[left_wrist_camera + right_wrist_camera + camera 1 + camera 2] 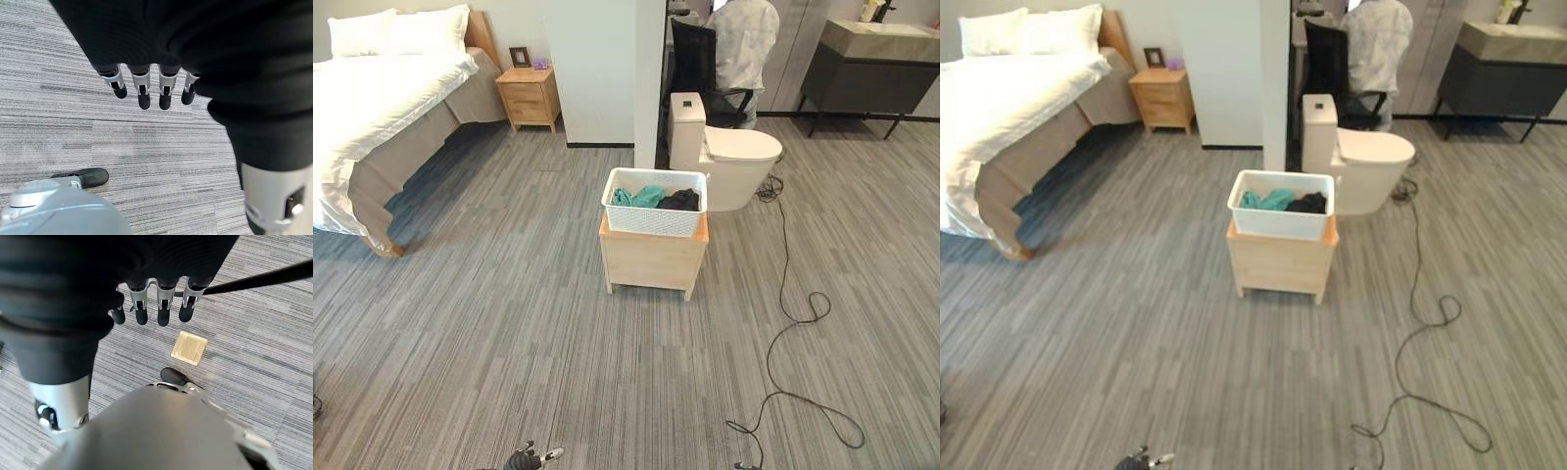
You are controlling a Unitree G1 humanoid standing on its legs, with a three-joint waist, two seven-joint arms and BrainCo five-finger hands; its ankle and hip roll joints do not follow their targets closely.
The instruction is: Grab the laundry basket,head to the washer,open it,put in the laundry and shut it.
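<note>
In the middle of the room, at about 12 o'clock from the robot, a white laundry basket [654, 203] sits on top of a small wooden stand [653, 258]. Inside the basket lie a teal cloth [641, 197] and a dark cloth [681, 200], side by side. Behind it, at about 1 o'clock, is a white toilet [729, 153], and past that a person [744, 39] sits in a black chair [697, 61]. Over at 10 o'clock stands a bed [382, 88] with white sheets, and a wooden nightstand [530, 96] is next to it. A dark cabinet [871, 78] is at 2 o'clock. The left hand [146, 88] hangs over the grey floor [509, 323], fingers loose and straight, holding nothing. The right hand [156, 308] hangs the same way, empty, above a small flat tan square [189, 348] on the floor.
</note>
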